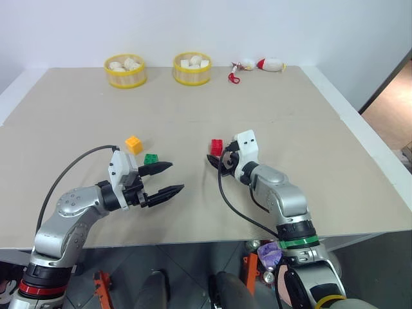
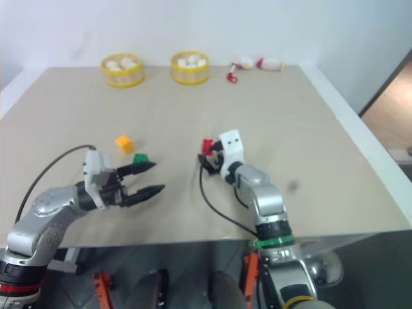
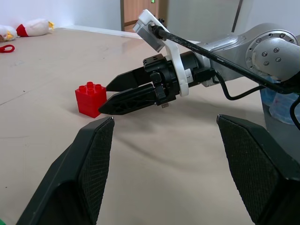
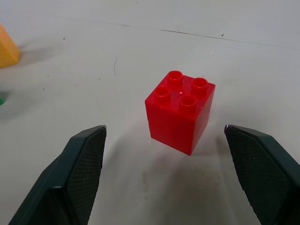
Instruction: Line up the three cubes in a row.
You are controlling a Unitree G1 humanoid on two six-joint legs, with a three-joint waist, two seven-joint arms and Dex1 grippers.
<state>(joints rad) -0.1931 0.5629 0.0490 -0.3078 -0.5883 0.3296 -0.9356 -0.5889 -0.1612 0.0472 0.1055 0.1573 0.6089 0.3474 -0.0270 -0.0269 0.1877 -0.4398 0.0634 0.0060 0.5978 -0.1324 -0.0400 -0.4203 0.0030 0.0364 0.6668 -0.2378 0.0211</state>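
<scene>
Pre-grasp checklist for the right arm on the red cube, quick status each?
1. Right end effector open: ok.
2. Red cube sits between the fingers' line, just ahead of the tips, not yet enclosed: ok.
3. Red cube upright on the table, studs up: ok.
4. Nothing crowding the red cube: ok.
5. Left end effector open and holding nothing, by the green cube: ok.
6. Cubes in a row: not ok; yellow cube and green cube sit apart from the red.

Even, bright light is cast from overhead on the worktop (image 1: 193,122) — shadows stay soft and short. Slight blur is seen in the right eye view — most toward twelve o'clock.
</scene>
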